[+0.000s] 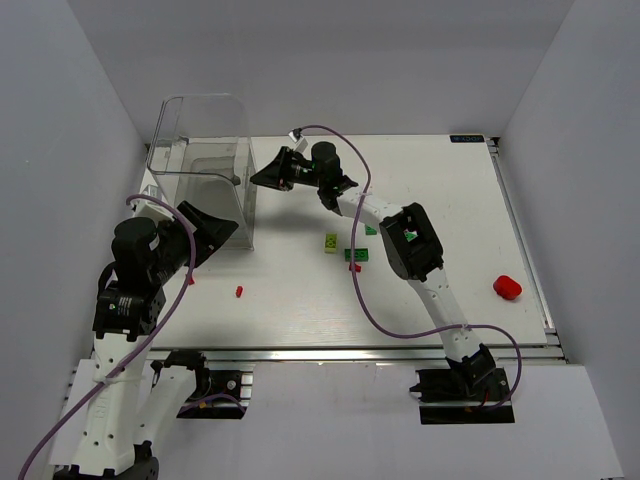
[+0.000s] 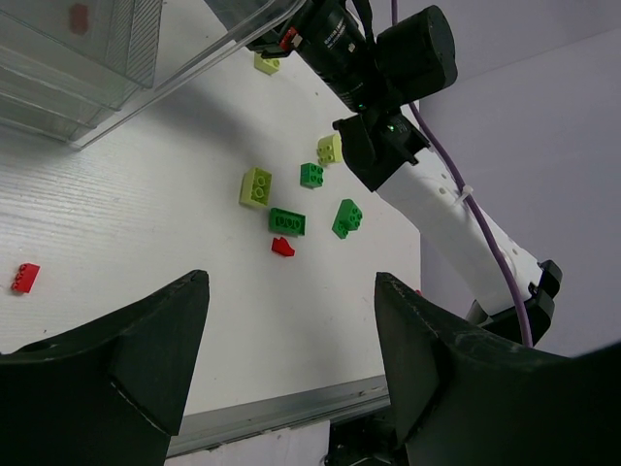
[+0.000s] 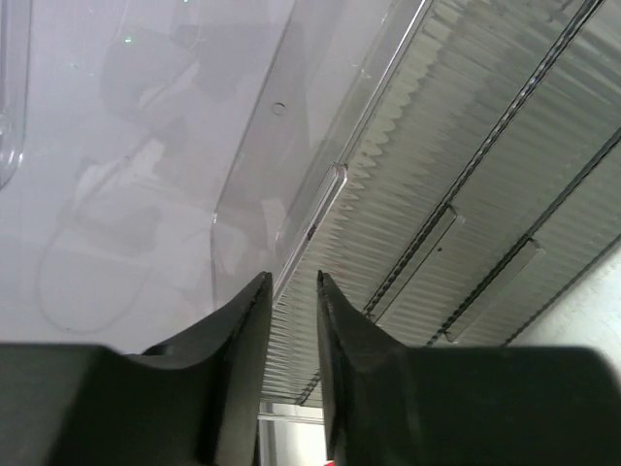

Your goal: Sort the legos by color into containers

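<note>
- The left hand point(image 2: 291, 283) has its fingers point(image 2: 126, 369) spread wide over the bare surface point(image 1: 450, 200). In the overhead view it sits just beside the near right corner of the bin point(image 1: 200, 165).
- The right hand point(image 3: 291, 291) has its fingers point(image 3: 233, 359) set to a narrow slit, through which only clear plastic shows. It points left at the bin's right wall; contact cannot be told.
- Red, three on the surface. One red brick point(image 2: 282, 247) lies just ahead of the left hand's gap. The second point(image 2: 25, 278) lies alone, well apart on the left finger's side.
- Dark green, one. The dark green brick point(image 2: 286, 221) lies just beyond the nearer red one, studs up, with its long axis running across the wrist view.
- Brighter green, two. The green bricks point(image 2: 311, 175) point(image 2: 346, 217) lie farther out, the right one with its long axis on a diagonal.
- Yellow-green, three. Of the yellow-green bricks, the first point(image 2: 256, 187) lies with its long axis pointing away from the left hand. The second point(image 2: 330, 149) lies at the cluster's far side. The third point(image 2: 267, 63) lies alone, just beside the bin and the right hand.
- The bin, one, stands upright at the surface's far left, with ribbed dividers inside. A red blur point(image 2: 79, 16) shows through its wall, too indistinct to name.
- A larger red object point(image 1: 507, 287) lies near the surface's right edge, well apart from both hands.
</note>
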### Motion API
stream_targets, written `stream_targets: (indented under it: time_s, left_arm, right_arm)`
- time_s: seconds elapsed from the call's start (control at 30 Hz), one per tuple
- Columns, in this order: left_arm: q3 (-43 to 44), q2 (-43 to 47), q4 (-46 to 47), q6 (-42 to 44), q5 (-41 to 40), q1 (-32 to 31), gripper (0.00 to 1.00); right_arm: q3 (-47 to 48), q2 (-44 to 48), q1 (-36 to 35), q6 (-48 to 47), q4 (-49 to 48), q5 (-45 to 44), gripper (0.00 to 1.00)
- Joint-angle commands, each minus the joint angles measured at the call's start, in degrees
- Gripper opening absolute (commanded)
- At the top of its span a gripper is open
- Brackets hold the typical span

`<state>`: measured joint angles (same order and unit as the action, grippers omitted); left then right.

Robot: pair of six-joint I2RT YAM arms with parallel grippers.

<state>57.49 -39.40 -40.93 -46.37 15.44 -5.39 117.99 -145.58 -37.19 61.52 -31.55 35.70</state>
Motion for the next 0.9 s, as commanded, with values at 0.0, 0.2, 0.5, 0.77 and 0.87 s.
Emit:
stream_targets:
  time_s: [0.0, 0.2, 0.5, 0.77, 0.87]
  left_arm:
    - [1.48, 0.02, -0.29, -0.21, 0.47, -0.33, 0.79]
    - [1.04, -0.24, -0.12, -0.65, 0.82, -0.33, 0.79]
    - [1.39, -1.56, -0.03, -1.09, 1.43, -0.33, 0.79]
    - [0.78, -1.82, 1.03, -2.41, 1.96, -0.33, 0.8]
    - [0.86, -1.82, 1.11, -2.5, 1.96, -0.33, 0.8]
  right_arm:
    - [1.89, 0.29, -0.34, 1.85, -3.43, -0.55, 0.32]
    - [1.36, -0.32, -0.34, 2.99, -4.39, -0.46, 0.38]
    - [3.21, -2.08, -1.04, 5.1, -6.86, -0.72, 0.37]
    - [3.73, -3.13, -1.22, 5.81, -6.86, -1.16, 0.34]
    - [3.91, -3.48, -1.39, 6.25, -7.65, -1.16, 0.33]
